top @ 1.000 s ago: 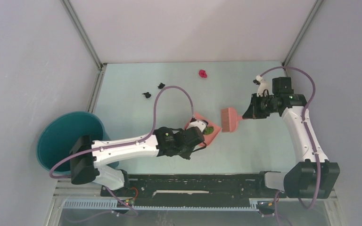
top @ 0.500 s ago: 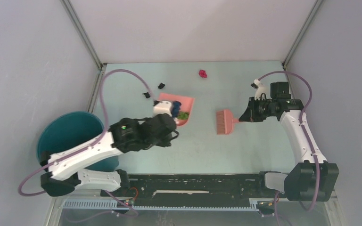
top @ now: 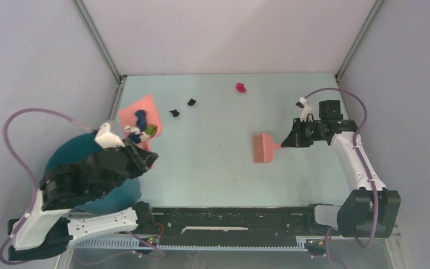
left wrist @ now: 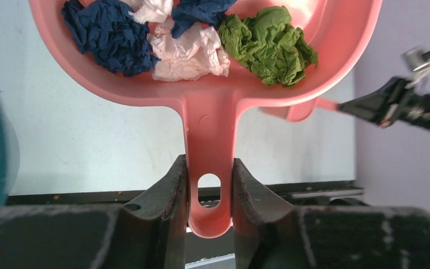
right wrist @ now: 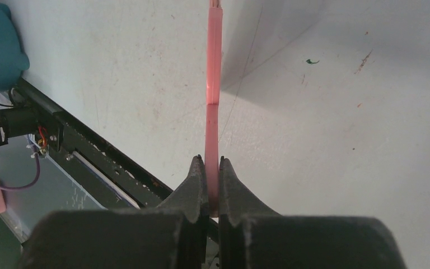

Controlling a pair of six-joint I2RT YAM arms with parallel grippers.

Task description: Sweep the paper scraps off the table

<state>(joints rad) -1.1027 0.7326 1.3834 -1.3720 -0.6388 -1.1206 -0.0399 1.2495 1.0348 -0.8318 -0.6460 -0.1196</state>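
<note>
My left gripper is shut on the handle of the salmon-pink dustpan, held in the air at the table's left edge. In the pan lie dark blue, white and green paper scraps. On the table lie two black scraps and a magenta one near the back. My right gripper is shut on the thin handle of the pink brush, whose head is held in the air over mid-table.
A round teal bucket stands off the table's left front corner, partly under my left arm. A black rail runs along the near edge. Grey walls close in the back and sides.
My left arm has swung the loaded dustpan from mid-table to the left edge, above the bucket's rim. The right gripper and brush have shifted slightly left and nearer.
</note>
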